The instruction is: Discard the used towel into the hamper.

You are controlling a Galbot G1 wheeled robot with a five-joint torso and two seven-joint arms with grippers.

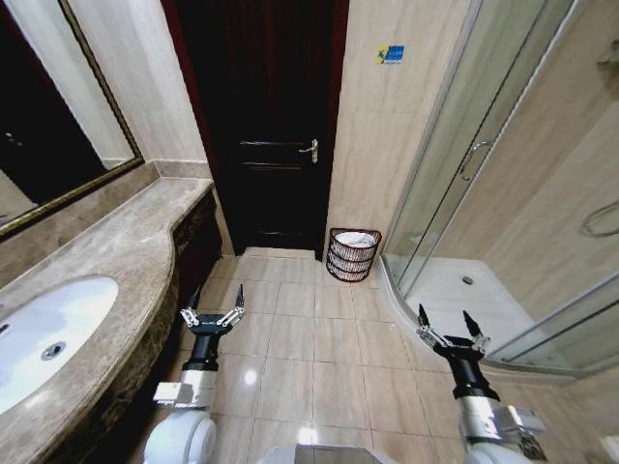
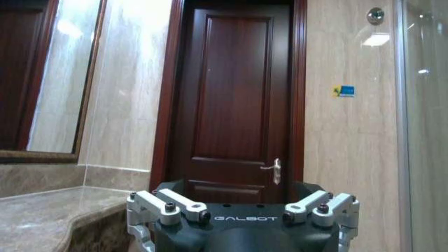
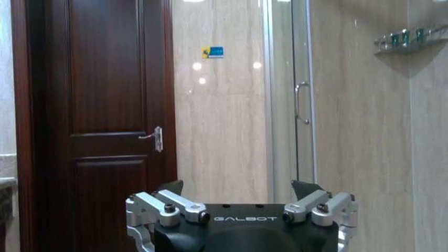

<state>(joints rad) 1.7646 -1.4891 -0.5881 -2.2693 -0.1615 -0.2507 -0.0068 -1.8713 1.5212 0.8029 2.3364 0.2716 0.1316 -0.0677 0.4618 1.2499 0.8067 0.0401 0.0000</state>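
Both tools, left and right, are spread wide and empty. The hamper sits well ahead of them by the door, white cloth already inside. Main risk: bumping the surface beside the left tool.

A small round hamper of dark red-brown open slats with horizontal hoops stands upright on the tiled floor, just right of centre in the head view. Inside it lies a white bundle, probably the towel, reaching near the rim.
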